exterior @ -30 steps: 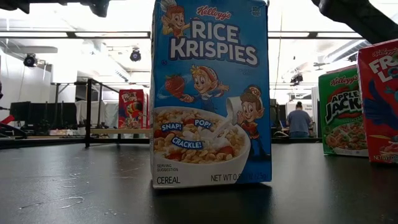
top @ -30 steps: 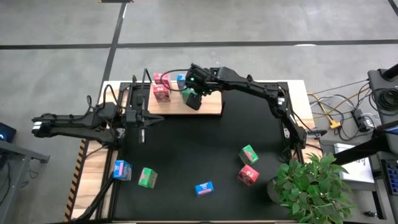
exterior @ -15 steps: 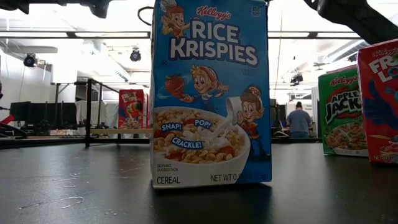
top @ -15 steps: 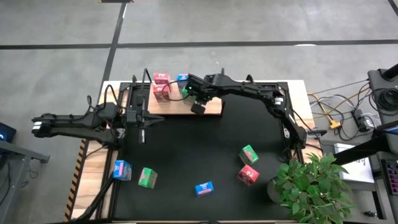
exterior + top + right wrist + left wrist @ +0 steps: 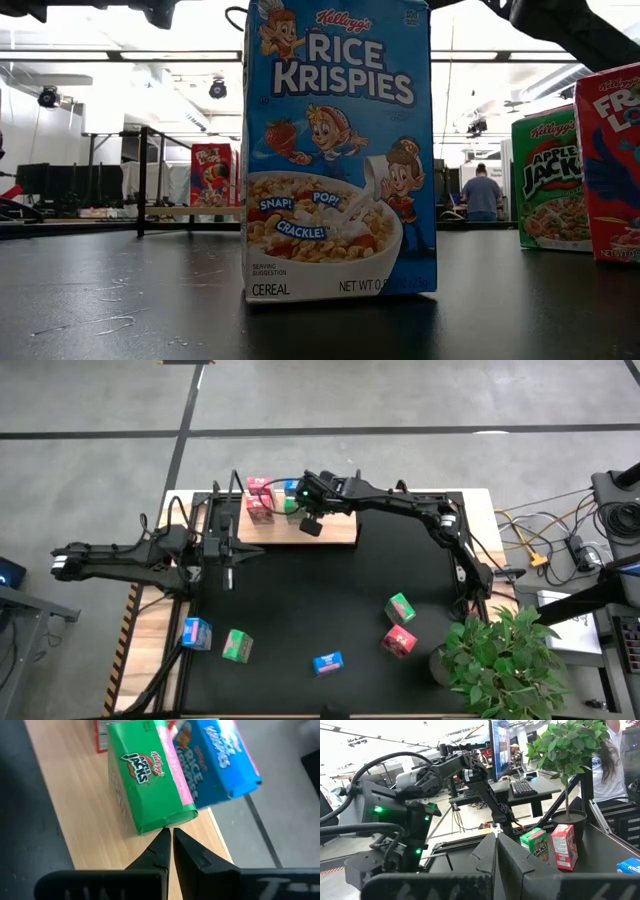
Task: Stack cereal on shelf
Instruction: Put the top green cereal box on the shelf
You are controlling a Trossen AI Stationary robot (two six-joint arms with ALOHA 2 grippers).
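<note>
While the right end effector [image 5: 169, 836] hangs over the shelf [image 5: 335, 530] with its fingers together and gripping nothing, the green box [image 5: 147, 775] sits on the wood just ahead of the fingertips. A blue box [image 5: 212, 760] stands directly behind the green one, touching it. A sliver of a pink-red box [image 5: 100, 735] shows past the green one's far corner in the right wrist view.

In the high view the shelf holds four boxes, all clustered beside the right end effector [image 5: 311, 518]: two pink-red boxes [image 5: 259, 499], then the blue [image 5: 291, 488] and the green [image 5: 290, 505] closest to it. The rest of the board is bare wood.

The left end effector [image 5: 229, 574] is right beside the shelf, over the black surface [image 5: 330, 600]. Its fingers [image 5: 512, 862] are together and hold nothing.

Five boxes are off the shelf, on the surface well away from both end effectors:
- a blue box [image 5: 197, 632] and a green box [image 5: 237, 646] on the left arm's side
- a blue Rice Krispies box [image 5: 327, 662] at the near edge; it stands upright and fills the low view [image 5: 338, 150]
- a green box [image 5: 400, 606] and a pink-red box [image 5: 399, 641] on the right arm's side, next to a potted plant [image 5: 500, 660]
</note>
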